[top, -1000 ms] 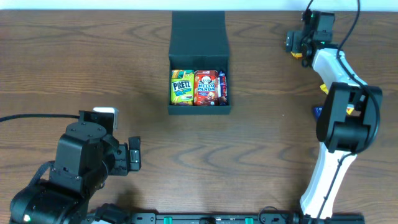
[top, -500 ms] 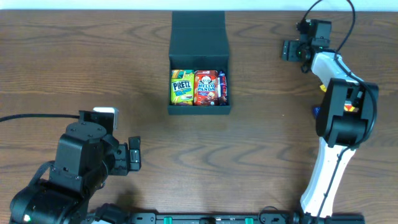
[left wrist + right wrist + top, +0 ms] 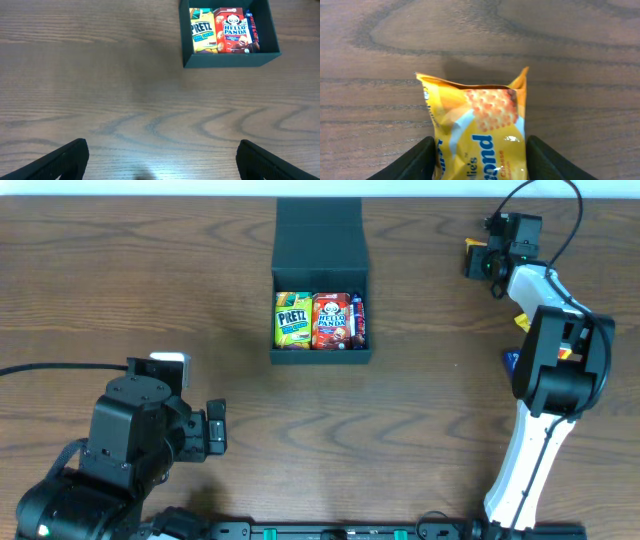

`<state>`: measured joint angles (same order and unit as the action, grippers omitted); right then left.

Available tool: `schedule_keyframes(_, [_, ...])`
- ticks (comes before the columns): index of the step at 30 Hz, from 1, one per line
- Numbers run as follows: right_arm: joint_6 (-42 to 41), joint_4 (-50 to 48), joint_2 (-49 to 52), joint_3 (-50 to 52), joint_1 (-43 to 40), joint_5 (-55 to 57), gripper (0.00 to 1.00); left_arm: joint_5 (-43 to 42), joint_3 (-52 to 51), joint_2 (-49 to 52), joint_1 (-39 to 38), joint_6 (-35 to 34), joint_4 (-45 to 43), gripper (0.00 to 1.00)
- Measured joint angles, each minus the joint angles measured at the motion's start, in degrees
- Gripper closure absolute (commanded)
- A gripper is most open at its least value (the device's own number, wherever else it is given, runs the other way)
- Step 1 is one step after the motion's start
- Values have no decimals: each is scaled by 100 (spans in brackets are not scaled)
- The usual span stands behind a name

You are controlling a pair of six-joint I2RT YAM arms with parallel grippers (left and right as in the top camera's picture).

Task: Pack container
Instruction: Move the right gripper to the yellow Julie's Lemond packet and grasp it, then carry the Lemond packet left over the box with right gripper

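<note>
The container [image 3: 320, 358] is a dark box at the table's back middle, open, with its lid flap [image 3: 320, 225] lying back. It also shows in the left wrist view [image 3: 230, 59]. Inside stand a yellow Pretz packet [image 3: 292, 320], a red Hello Panda packet [image 3: 331, 320] and a dark blue packet [image 3: 357, 320]. My right gripper [image 3: 478, 260] is at the back right, well to the right of the box. It is shut on a yellow snack packet [image 3: 480, 115] just above the wood. My left gripper [image 3: 215, 430] is open and empty at the front left.
A small blue thing [image 3: 510, 360] lies partly hidden under the right arm. The right arm's white links [image 3: 540, 430] run along the table's right side. The left arm's black base [image 3: 120, 440] fills the front left corner.
My right gripper shifted slightly left, then back right near the back right corner, keeping the yellow packet. The left arm and the box have not moved.
</note>
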<state>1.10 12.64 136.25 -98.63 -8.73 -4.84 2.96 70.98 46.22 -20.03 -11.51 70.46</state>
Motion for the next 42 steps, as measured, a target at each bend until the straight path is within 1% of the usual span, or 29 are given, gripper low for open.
schedule_keyframes(5, [-76,35,0,0,0,-92,58,0,0,0,0,0,0,5])
schedule_keyframes(7, [-103,42,0,0,0,-127,69,0,0,0,0,0,0,5])
schedule_keyframes(8, [-111,42,0,0,0,-144,73,0,0,0,0,2,2,5])
schedule_keyframes(22, [-352,83,-2,-24,0,-487,74,2,0,0,0,0,0,5])
schedule_keyframes(28, [-439,184,-149,-22,105,-625,74,2,0,0,0,2,0,5])
schedule_keyframes(36, [-459,321,-938,-22,693,-745,75,0,0,0,0,0,2,5])
schedule_keyframes(39, [-461,531,-1285,-24,1128,-800,75,0,0,0,0,0,2,5])
schedule_keyframes(42, [-463,752,-1453,-24,1530,-833,79,2,0,0,0,0,0,5])
